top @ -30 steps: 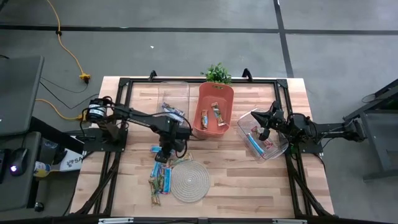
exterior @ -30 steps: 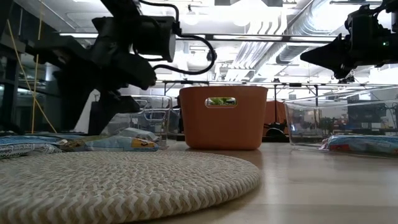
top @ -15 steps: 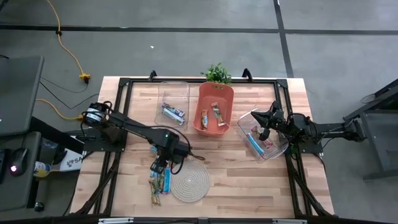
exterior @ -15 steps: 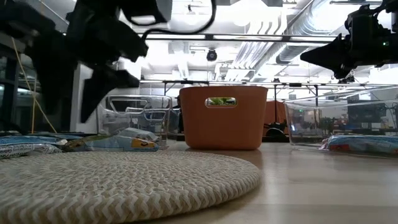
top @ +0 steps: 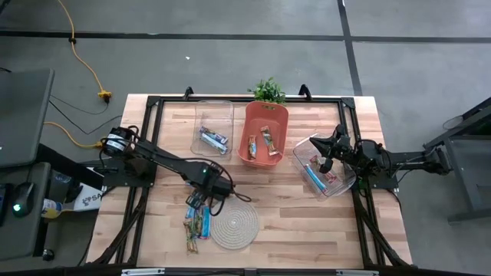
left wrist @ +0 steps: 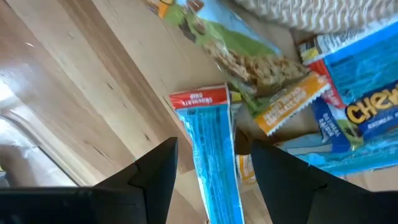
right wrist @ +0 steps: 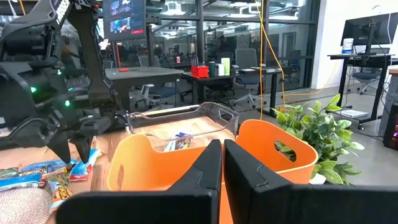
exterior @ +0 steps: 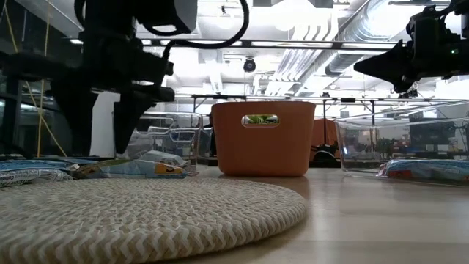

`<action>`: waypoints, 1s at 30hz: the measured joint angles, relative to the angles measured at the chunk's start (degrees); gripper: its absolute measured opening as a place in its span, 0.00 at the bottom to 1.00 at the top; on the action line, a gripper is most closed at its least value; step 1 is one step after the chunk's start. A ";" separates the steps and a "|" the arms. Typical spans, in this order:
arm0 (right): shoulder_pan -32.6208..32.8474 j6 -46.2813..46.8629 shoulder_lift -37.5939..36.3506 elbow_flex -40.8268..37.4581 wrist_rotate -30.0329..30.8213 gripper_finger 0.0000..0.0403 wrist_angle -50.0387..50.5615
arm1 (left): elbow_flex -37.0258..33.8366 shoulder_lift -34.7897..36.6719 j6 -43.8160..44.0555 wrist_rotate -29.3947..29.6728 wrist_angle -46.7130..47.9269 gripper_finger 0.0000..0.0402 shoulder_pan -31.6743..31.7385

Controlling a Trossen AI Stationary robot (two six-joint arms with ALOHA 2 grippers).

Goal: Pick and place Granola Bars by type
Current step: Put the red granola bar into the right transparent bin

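I see left gripper (left wrist: 208, 165) fingers spread, straddling a light blue bar (left wrist: 213, 152) in the Granola Bars (top: 197, 221) pile, lower left of table. Right gripper (top: 325, 153) pressed together above clear bin (top: 343, 182).

Granola Bars (top: 198, 221) heaped flat, beside mat (top: 234, 221)

L gripper (top: 195, 202) fingers apart, pointing down; R gripper (top: 325, 156) fingers together.

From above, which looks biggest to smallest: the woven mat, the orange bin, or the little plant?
1. Orange bin and woven mat: too alike to rank.
2. Plant, clearly smallest.
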State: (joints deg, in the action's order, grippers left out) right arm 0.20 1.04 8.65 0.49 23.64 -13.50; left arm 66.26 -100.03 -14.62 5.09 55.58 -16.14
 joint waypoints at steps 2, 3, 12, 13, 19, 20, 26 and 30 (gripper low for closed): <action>-0.01 0.00 0.00 0.01 0.01 0.00 0.00 | -0.75 0.00 -0.17 0.23 -0.77 0.50 0.00; -0.01 0.00 0.01 0.00 0.02 0.00 0.00 | -1.15 0.00 -0.17 0.20 -1.21 0.50 0.00; -0.01 0.00 0.01 0.00 0.00 0.00 -0.02 | -3.16 0.00 -1.11 1.90 -5.58 0.50 0.02; 0.00 0.00 -0.01 0.00 0.00 0.00 -0.02 | -3.36 0.00 -1.42 1.82 -5.66 0.50 0.02; 0.00 0.00 0.01 0.00 0.00 0.00 -0.02 | -5.02 0.00 -1.60 0.34 -6.25 0.50 0.02; 0.01 0.00 0.01 0.00 0.00 0.00 0.00 | -5.31 -0.01 -1.61 0.24 -6.23 0.50 0.02; -0.01 0.00 0.00 0.00 0.00 0.00 -0.01 | -7.38 -0.02 -1.59 0.15 -8.37 0.50 0.04; 0.01 0.00 0.01 0.00 0.02 0.00 -0.02 | -8.51 0.13 -1.39 -0.78 -10.04 0.50 0.07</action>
State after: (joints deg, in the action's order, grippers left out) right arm 0.21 1.04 8.66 0.49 23.66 -13.52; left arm 57.75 -99.90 -16.01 4.31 45.55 -16.08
